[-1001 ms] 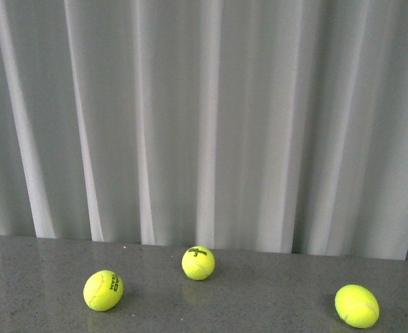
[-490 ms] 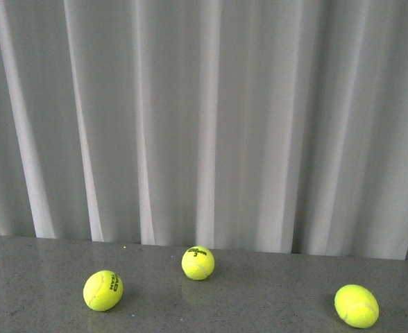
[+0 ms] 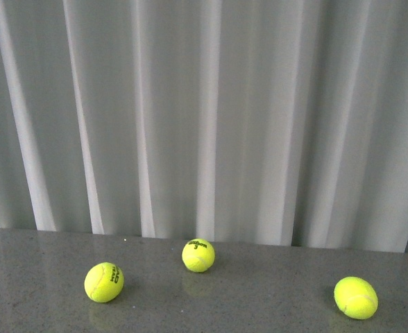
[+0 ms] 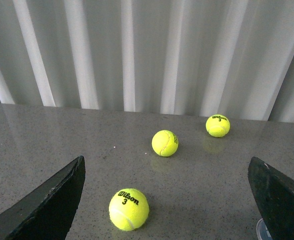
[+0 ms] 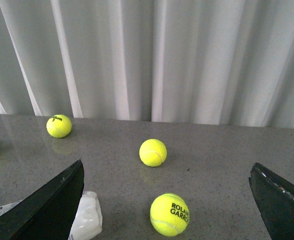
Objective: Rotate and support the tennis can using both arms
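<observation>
One grey desk point(image 3: 273, 298), left gripper point(image 4: 166, 162) and right gripper point(image 5: 166, 167) poised above it, both w/ jaws wide apart, empty. Tennis can point(image 5: 87, 216), partly seen, lies beside right gripper toward near edge. Three balls point(image 3: 198, 254) sit by back edge. Approach step, apparently; next, both arms need to close in on can.

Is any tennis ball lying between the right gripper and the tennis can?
Nothing visible does. In the right wrist view, a white part of what seems to be the tennis can shows right beside one finger of the open right gripper. The nearest ball lies apart from it.
</observation>
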`<state>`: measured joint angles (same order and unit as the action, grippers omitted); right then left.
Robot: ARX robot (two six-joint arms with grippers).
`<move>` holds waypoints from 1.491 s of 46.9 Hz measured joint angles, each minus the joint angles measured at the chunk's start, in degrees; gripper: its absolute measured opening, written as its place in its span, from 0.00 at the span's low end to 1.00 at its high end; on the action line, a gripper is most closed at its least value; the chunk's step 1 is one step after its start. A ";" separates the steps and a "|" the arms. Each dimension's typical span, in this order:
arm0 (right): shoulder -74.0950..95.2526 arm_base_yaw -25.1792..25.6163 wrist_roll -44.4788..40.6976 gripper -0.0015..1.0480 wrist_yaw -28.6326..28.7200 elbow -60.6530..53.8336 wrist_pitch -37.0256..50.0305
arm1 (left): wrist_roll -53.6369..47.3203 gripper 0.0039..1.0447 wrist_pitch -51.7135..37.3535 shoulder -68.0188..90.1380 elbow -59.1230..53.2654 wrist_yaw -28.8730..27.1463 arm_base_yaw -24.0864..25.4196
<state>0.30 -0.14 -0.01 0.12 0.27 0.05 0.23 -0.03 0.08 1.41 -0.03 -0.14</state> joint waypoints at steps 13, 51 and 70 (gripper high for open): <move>-0.07 0.02 0.00 0.93 0.00 0.00 -0.02 | 11.98 0.94 1.70 36.61 12.50 19.76 6.34; -0.09 0.02 0.00 0.93 -0.02 0.00 -0.02 | 27.98 0.94 -33.75 109.42 29.75 41.53 -8.41; -0.09 0.02 0.00 0.93 -0.02 0.00 -0.02 | 34.27 0.94 -38.86 115.25 33.97 42.45 -12.87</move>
<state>0.21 -0.12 -0.01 0.10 0.27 0.03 34.50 -38.89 115.33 35.38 42.41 -13.02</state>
